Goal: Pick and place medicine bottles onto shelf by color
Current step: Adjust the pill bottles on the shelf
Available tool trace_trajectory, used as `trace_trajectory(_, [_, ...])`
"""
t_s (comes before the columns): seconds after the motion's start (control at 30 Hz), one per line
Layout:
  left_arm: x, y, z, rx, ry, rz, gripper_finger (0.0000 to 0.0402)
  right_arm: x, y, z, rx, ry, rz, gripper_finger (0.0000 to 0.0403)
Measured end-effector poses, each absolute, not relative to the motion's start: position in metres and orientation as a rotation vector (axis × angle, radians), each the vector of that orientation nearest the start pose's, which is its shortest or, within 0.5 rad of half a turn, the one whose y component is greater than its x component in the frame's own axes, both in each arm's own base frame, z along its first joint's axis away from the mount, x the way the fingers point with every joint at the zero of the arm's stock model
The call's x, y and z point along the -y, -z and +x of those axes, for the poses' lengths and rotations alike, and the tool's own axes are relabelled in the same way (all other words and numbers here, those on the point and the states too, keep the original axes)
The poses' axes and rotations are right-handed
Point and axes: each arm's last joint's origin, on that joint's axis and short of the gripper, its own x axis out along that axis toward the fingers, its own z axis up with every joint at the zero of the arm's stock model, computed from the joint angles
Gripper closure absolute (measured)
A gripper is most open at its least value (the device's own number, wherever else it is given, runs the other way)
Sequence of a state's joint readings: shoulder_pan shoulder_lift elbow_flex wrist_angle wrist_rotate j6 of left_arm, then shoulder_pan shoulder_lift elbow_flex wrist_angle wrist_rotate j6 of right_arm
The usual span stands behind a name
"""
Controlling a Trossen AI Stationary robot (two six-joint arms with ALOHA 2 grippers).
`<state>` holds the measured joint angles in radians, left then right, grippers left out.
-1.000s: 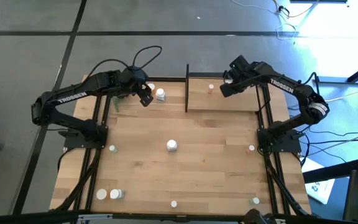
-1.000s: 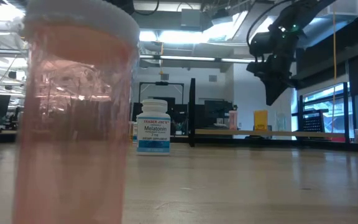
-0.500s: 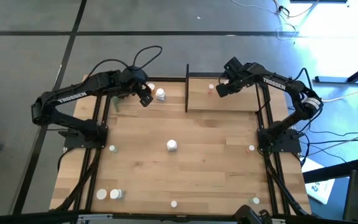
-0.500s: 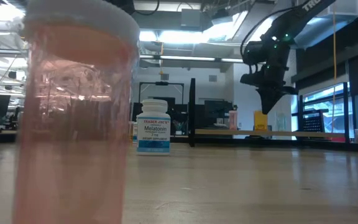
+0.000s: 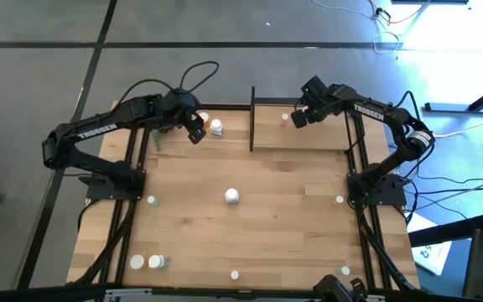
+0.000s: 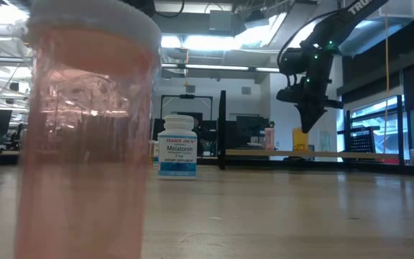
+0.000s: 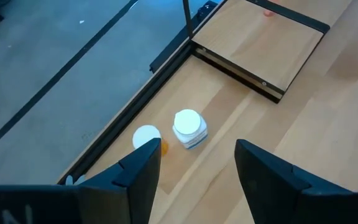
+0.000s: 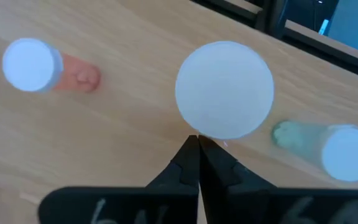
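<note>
The shelf (image 5: 300, 126) lies at the table's (image 5: 241, 226) 12 to 1 o'clock edge — a light wooden board with thin black posts, one dark upright (image 5: 251, 117) at its left end. On it stands a pinkish bottle (image 5: 284, 120) with a white cap. The right gripper (image 5: 293, 119) hangs just beside that bottle, its fingers pressed together with nothing between them. The right wrist view looks straight down on three white caps: a pink-bodied bottle (image 8: 42, 67), a wide white cap (image 8: 224, 89) right at the fingertips, and a pale green bottle (image 8: 328, 148).

The left gripper (image 5: 196, 134) hovers at about 11 o'clock, fingers parted and empty. Just beyond them stand a white bottle with a blue-banded label (image 7: 189, 128) and an orange bottle (image 7: 148, 138) — touching or nearly so, near the table's far edge.

A white labelled bottle (image 5: 232, 196) stands at the table's centre; the low view reads "Melatonin" on it (image 6: 177, 146). Small white-capped bottles dot the rest: two at 7 o'clock (image 5: 148, 262), one at 6 o'clock (image 5: 235, 274), others at 9 (image 5: 152, 200), 3 (image 5: 340, 200) and 5 o'clock (image 5: 344, 270). A translucent pink bottle (image 6: 85, 137) fills the low view's near side.
</note>
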<state>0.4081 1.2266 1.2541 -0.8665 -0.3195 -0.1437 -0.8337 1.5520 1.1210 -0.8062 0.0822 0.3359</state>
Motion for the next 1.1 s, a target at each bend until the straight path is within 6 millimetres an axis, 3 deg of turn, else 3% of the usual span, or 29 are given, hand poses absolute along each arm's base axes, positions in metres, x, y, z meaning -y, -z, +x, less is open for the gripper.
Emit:
trace_trajectory(0.23, [-0.105, -0.348, 0.214, -0.812, -0.746, -0.156, 0.0202, 0.216, -0.229, 0.201, -1.048, 0.872, 0.779, 0.0402])
trace_trajectory(0.53, [-0.105, -0.348, 0.214, -0.812, -0.746, -0.156, 0.0202, 0.192, -0.231, 0.231, -1.010, 0.657, 0.726, 0.0402])
trace_trajectory(0.9, [-0.105, -0.348, 0.214, -0.811, -0.746, -0.156, 0.0202, 0.166, -0.227, 0.262, -1.018, 0.692, 0.541, 0.0402])
trace_trajectory(1.1, [-0.105, -0.348, 0.214, -0.811, -0.746, -0.156, 0.0202, 0.139, -0.241, 0.270, -0.958, 0.728, 0.492, 0.0402])
